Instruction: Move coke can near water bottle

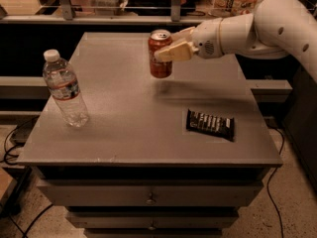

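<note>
Coke can [159,67]: red body, silver top; lettering unreadable. Gripper [166,45] fingers [174,52] are closed on its upper half, can upright between them. Water bottle [64,90], red-and-blue label, stands well left of the fingers.

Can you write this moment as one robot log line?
gripper: shut on coke can | position: above table rear | water bottle: upright, left side, apart | candy bar: flat, right side
</note>
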